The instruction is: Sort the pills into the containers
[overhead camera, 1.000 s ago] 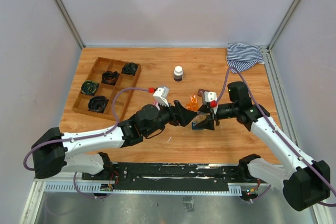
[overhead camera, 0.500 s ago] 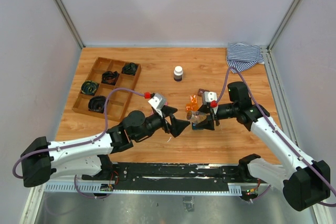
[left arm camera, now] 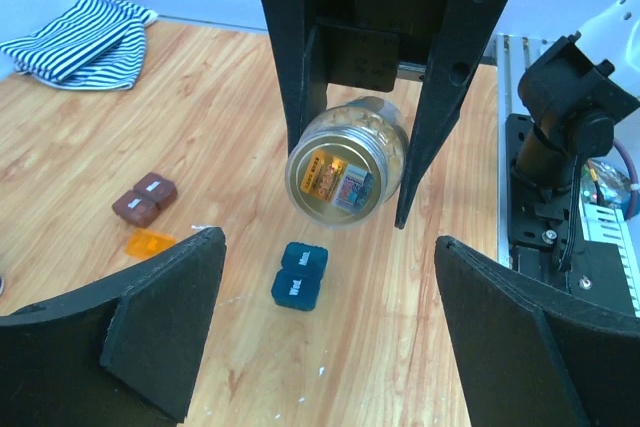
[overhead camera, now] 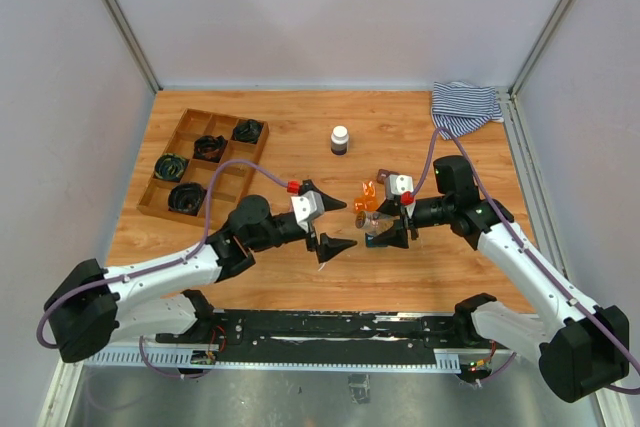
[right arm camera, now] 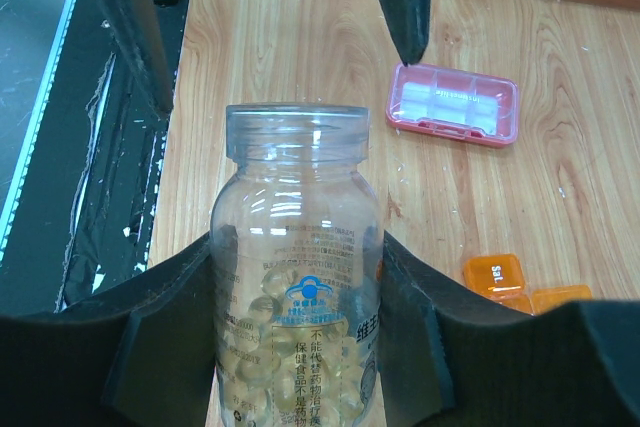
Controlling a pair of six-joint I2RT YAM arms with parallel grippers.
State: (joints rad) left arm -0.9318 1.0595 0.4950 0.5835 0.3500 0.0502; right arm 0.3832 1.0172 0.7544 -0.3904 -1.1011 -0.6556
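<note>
My right gripper (right arm camera: 298, 247) is shut on a clear bottle (right arm camera: 298, 157) with a clear cap on, partly filled with yellowish pills (right arm camera: 265, 347). In the top view it holds this bottle (overhead camera: 374, 228) tilted well above the table's middle. From the left wrist view I look at the bottle's capped end. My left gripper (left arm camera: 330, 347) stands wide open and empty, a short way left of the bottle (overhead camera: 335, 226). On the table lie a pink container (right arm camera: 453, 104), an orange container (right arm camera: 493, 274), a teal container (left arm camera: 300, 274) and a brown container (left arm camera: 145, 198).
A wooden tray (overhead camera: 160, 189) with black coils sits at the left. A small dark bottle with a white cap (overhead camera: 340, 139) stands behind the middle. A striped cloth (overhead camera: 465, 107) lies in the far right corner. White specks dot the wood near the teal container.
My left gripper has drawn back to the left, away from the bottle's cap, and its jaws have spread wide. The right gripper and the bottle have stayed still.
</note>
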